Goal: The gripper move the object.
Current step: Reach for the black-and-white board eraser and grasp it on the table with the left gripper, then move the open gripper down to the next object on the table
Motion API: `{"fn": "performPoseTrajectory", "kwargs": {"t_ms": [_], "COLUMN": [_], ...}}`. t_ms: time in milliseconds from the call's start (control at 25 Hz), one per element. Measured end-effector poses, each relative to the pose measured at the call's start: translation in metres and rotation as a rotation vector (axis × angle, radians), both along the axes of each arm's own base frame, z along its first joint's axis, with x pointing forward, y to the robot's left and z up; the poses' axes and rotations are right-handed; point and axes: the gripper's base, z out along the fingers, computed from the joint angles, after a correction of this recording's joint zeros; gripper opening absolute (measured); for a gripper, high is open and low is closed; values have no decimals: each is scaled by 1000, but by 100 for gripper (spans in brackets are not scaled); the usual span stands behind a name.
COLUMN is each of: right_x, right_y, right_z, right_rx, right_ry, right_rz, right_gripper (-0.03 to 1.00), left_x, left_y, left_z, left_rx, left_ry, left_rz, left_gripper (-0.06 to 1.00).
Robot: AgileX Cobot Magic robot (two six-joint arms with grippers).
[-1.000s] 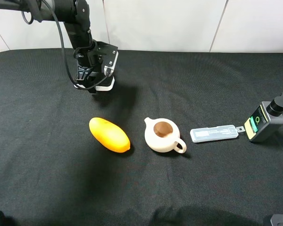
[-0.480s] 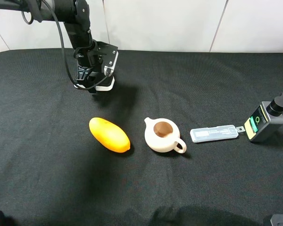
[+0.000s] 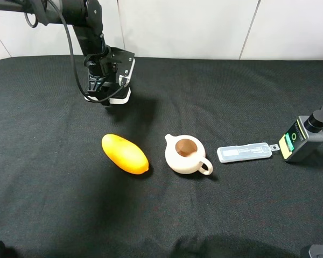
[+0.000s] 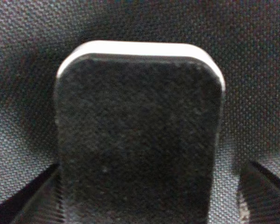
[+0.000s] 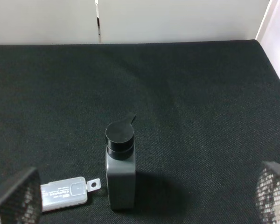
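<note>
The object is a flat block with a black felt top over a white base point(image 3: 125, 97), lying at the back left of the black cloth. It is partly hidden under my left gripper point(image 3: 104, 99), which points down onto it. In the left wrist view the block point(image 4: 140, 140) fills the middle of the frame. The black fingers point(image 4: 263, 193) stand on either side of it, with a small gap on one side, so the gripper is open around it. My right gripper point(image 5: 140, 198) is open and empty, high above the table at the front right, facing the grey bottle.
An orange oval point(image 3: 125, 153) and a cream teapot point(image 3: 185, 155) lie mid-table. A clear grey plastic case point(image 3: 244, 152) and a grey bottle with a black cap point(image 3: 301, 138) lie at the right; both also show in the right wrist view, the bottle point(image 5: 120, 172) and the case point(image 5: 64, 193).
</note>
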Motion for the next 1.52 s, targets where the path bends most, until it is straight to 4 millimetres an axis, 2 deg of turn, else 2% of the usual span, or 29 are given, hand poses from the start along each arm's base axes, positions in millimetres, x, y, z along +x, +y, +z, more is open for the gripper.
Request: {"fn": "performPoseTrajectory", "kwargs": {"t_ms": [320, 760, 1160, 1520], "right_x": [0, 0, 0, 0], "right_y": [0, 0, 0, 0], "right_z": [0, 0, 0, 0], "right_rx": [0, 0, 0, 0], "right_ry": [0, 0, 0, 0], "right_rz": [0, 0, 0, 0], "right_gripper": [69, 69, 69, 69], "left_x": [1, 1, 4, 15], "left_y": [0, 0, -1, -19], "left_z": [0, 0, 3, 31], "left_rx": [-2, -4, -24, -83], "left_ry": [-7, -8, -19, -69], "left_rz": [0, 23, 299, 589], "left_gripper": [65, 65, 65, 65]}}
